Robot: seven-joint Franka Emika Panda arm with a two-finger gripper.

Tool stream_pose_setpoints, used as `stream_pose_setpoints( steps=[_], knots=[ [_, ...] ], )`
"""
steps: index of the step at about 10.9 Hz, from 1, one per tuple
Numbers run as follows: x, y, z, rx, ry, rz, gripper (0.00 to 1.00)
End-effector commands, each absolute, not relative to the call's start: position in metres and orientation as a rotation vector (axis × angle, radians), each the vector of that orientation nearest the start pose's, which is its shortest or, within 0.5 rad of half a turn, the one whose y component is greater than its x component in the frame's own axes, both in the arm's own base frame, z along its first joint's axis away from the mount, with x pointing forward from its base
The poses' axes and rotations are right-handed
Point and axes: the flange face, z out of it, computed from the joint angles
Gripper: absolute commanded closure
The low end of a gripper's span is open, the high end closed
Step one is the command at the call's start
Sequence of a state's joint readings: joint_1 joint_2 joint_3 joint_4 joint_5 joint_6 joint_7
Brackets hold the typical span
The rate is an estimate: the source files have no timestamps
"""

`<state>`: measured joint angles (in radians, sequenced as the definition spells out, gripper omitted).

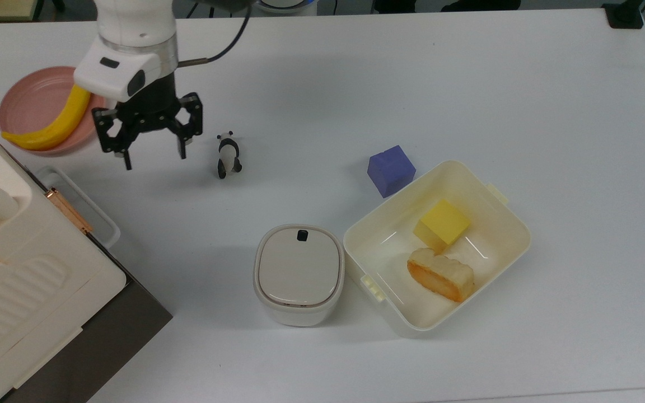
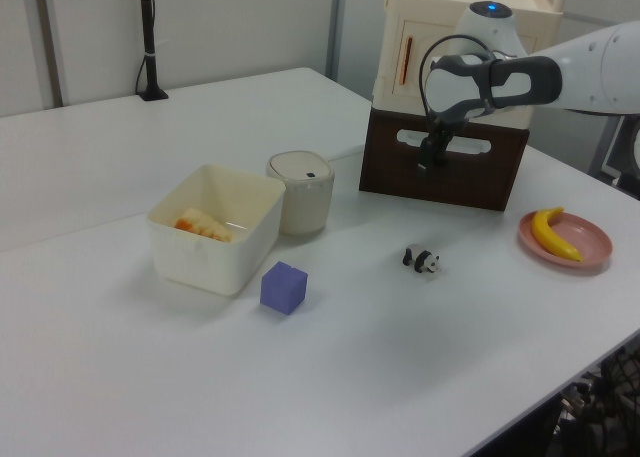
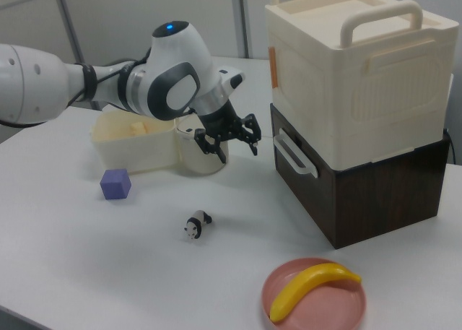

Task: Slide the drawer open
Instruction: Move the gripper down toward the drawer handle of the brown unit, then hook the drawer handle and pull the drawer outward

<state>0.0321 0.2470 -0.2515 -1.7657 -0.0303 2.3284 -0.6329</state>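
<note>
The drawer (image 3: 304, 193) is the dark brown bottom box under a cream ribbed unit (image 3: 354, 77), with its front flush with the body. Its white translucent loop handle (image 3: 294, 154) sticks out from the front panel and also shows as a handle (image 1: 104, 219) at the top view's left. My gripper (image 1: 155, 161) hangs open and holds nothing, a short way from the handle, between it and a small panda. In the left view the gripper (image 2: 431, 161) overlaps the drawer (image 2: 470, 182) front near the handle (image 2: 446, 141). In the right view the gripper (image 3: 229, 150) is left of the handle.
A panda figure (image 1: 227, 154) lies just right of the gripper in the top view. A pink plate (image 1: 23, 98) with a banana (image 1: 56, 124) sits left of the gripper in that view. A lidded canister (image 1: 299, 274), a purple cube (image 1: 391, 169) and a cream tub (image 1: 501, 252) with food stand further right.
</note>
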Motion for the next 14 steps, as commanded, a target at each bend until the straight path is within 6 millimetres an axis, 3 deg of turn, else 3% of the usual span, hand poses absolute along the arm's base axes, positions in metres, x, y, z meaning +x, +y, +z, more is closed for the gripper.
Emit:
stream_pose_setpoints(
  steps=[1, 5, 8, 10, 11, 14],
  knots=[
    [0.661, -0.153, 0.455, -3.274, -0.981, -0.531, 0.23],
    [0.689, -0.183, 0.45, -3.329, -0.935, -0.557, 0.29],
    [0.701, -0.188, 0.431, -3.346, -0.967, -0.567, 0.32],
    [0.697, -0.177, 0.442, -3.329, -0.974, -0.581, 0.36],
    [0.691, -0.164, 0.435, -3.308, -0.991, -0.545, 0.36],
    [0.664, -0.124, 0.444, -3.144, -1.158, -0.147, 0.4]
  ],
)
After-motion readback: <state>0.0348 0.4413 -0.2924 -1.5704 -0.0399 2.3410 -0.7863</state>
